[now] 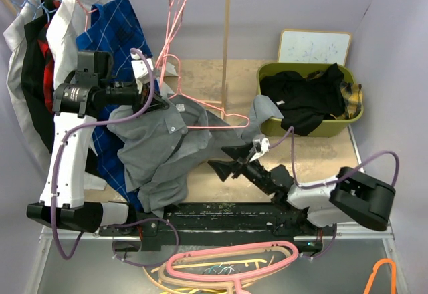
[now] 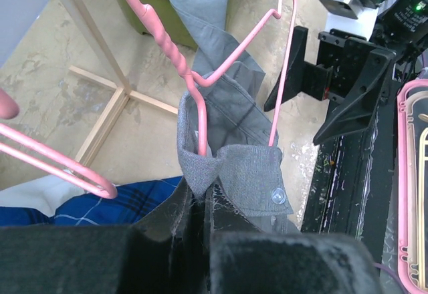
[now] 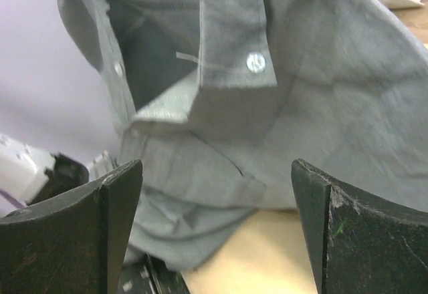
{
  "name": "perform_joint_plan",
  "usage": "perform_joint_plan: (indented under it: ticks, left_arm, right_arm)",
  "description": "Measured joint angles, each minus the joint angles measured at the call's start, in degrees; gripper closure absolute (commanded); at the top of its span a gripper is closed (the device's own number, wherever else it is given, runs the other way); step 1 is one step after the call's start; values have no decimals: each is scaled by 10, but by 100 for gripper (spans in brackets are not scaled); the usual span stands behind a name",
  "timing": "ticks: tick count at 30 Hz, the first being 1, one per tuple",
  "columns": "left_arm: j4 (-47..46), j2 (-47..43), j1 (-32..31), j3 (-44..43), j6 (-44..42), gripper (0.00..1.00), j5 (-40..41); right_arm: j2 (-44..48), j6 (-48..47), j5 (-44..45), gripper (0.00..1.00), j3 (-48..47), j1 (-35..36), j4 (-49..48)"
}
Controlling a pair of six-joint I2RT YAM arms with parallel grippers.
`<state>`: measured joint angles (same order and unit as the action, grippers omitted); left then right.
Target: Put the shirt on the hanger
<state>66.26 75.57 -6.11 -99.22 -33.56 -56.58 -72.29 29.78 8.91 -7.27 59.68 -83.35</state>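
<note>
In the left wrist view the left gripper [image 2: 207, 217] is a dark blur along the lower edge, which cuts off its body. The collar of the mid-grey button-up shirt of soft cloth [image 2: 251, 174] vanishes between its fingers. One shoulder of the thin pink wire hanger [image 2: 235, 53] runs down into that collar, while the other shoulder and part of the bottom bar stick out.

In the right wrist view the shirt overruns the top and right edges, and the bottom edge cuts the right gripper [image 3: 215, 174].

In the top view the blue checked shirt [image 1: 110, 30] at upper left is partly behind the white left arm [image 1: 67, 160]. The orange hanger [image 1: 382, 275] at lower right is cut off by the bottom edge.
</note>
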Motion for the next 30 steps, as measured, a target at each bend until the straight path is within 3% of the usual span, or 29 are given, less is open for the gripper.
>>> perform_joint_plan:
  ticks: [7, 17, 25, 30]
  left_arm:
    - [-11, -10, 2, 2, 11, 100, -3]
    - [-19, -14, 3, 13, 14, 100, -3]
    - [-20, -14, 4, 16, 14, 100, 1]
    - [-20, -14, 4, 16, 12, 100, 4]
  right_arm:
    - [-116, 47, 12, 15, -93, 0, -64]
    - [-197, 72, 36, 26, -120, 0, -70]
    - [-203, 83, 31, 8, -148, 0, -75]
    - [-199, 97, 21, 4, -137, 0, -75]
